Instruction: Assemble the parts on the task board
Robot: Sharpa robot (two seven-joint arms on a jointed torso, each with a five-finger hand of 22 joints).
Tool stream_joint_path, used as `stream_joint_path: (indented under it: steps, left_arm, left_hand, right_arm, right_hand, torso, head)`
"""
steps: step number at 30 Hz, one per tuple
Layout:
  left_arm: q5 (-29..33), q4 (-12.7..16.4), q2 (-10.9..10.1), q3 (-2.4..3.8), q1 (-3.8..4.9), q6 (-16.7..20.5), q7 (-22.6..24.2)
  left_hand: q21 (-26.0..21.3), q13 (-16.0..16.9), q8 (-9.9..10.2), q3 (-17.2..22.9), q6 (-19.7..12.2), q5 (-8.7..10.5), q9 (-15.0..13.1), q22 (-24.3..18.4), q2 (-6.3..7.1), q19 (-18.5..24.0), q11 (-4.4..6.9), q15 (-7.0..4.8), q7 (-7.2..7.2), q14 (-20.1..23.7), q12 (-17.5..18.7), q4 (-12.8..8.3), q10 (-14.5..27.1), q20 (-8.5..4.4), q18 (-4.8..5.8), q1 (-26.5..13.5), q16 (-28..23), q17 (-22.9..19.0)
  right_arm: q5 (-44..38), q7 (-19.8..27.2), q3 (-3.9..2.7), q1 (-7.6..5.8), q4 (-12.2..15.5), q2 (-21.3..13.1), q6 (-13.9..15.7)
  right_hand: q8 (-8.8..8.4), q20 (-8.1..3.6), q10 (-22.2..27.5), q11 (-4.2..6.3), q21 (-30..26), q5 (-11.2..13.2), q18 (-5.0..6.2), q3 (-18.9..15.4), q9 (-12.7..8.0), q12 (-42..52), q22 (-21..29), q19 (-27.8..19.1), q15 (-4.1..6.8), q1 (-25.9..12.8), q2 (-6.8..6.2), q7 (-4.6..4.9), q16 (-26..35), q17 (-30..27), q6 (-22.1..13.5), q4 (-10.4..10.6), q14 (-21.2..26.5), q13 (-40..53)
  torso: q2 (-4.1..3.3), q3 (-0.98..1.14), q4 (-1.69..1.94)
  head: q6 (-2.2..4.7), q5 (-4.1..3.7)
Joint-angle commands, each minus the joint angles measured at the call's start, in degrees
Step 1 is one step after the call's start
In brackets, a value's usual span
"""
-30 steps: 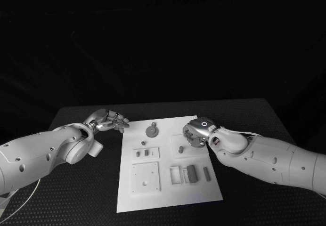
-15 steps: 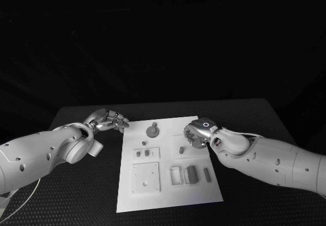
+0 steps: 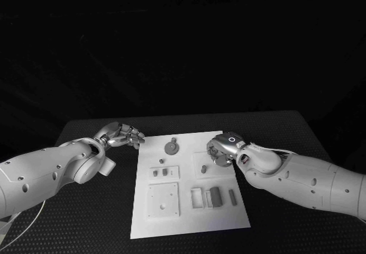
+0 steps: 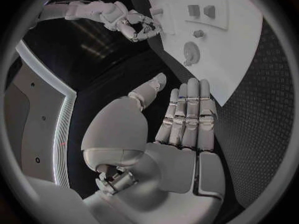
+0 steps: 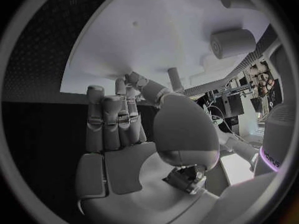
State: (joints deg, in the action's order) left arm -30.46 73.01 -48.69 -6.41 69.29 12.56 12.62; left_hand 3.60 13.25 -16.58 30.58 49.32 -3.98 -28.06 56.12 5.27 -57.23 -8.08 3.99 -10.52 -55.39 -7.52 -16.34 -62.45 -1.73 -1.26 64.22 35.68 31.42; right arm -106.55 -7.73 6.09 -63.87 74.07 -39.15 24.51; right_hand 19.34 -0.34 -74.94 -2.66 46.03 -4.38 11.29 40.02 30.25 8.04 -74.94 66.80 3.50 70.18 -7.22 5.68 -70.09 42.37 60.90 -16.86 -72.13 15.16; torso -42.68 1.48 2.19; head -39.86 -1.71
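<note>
Head view's showing you one task board (image 3: 229,222), two hands: left hand (image 3: 122,135) hanging spread and empty, right hand (image 3: 221,150) curling over it, can't tell its hold.

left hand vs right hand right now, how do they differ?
The left hand hangs beside the task board, over the black table; the right hand hangs above the board. In its wrist view the left hand's fingers lie straight; the right's look more curled. Both hold nothing.

The white task board (image 3: 191,222) lies flat on the black table (image 3: 290,132).
</note>
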Motion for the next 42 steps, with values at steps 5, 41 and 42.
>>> stream_joint_path:
  steps: [5,41,42]
  left_arm:
    - [0.33,-0.05,0.14,0.05,0.05,-0.51,0.49]
    - [0.35,-1.19,0.22,0.05,0.06,-0.13,0.94]
    - [0.37,-1.20,0.17,0.05,0.06,-0.11,0.94]
  left_hand:
    - [0.25,-0.07,-0.34,-0.39,-0.43,0.12,0.06,-0.07,0.09,-0.11,-0.09,-0.01,0.02,-0.37,-0.38,-0.07,0.39,0.08,-0.22,-0.49,-0.35,0.08]
    - [0.26,-0.12,-0.39,-0.42,-0.49,0.11,0.06,-0.24,0.10,-0.11,-0.11,-0.01,0.01,-0.42,-0.51,-0.09,0.51,0.07,-0.21,-0.41,-0.53,0.22]
    - [0.26,-0.12,-0.40,-0.42,-0.49,0.11,0.06,-0.24,0.09,-0.11,-0.11,-0.01,0.02,-0.42,-0.52,-0.09,0.51,0.07,-0.21,-0.41,-0.53,0.23]
  right_arm:
    - [0.54,0.42,-0.59,-0.25,0.82,-0.45,-0.58]
    - [7.11,2.18,-3.59,-1.08,15.51,0.02,-1.40]
    - [7.12,2.39,-3.57,-1.06,15.52,0.55,-1.26]
  right_hand:
    - [0.30,-0.38,-0.44,0.18,0.26,-0.23,3.71,0.27,0.01,0.01,-1.19,0.18,0.42,0.32,0.28,-0.05,-0.39,-0.04,0.41,0.11,-0.11,0.03]
    - [0.25,-0.46,-0.45,0.21,0.31,-0.24,3.71,0.43,0.17,-0.12,-1.14,0.24,0.46,0.18,0.36,-0.05,-0.43,-0.09,0.37,0.11,-0.09,0.16]
    - [0.25,-0.46,-0.45,0.21,0.31,-0.24,3.71,0.43,0.17,-0.13,-1.14,0.24,0.46,0.18,0.37,-0.05,-0.43,-0.10,0.36,0.11,-0.09,0.17]
  torso:
    - [-0.01,-0.04,0.04]
    - [-0.02,0.07,-0.09]
    - [-0.01,0.01,-0.07]
  head:
    - [0.00,-0.01]
    - [0.45,2.78]
    - [0.39,2.93]
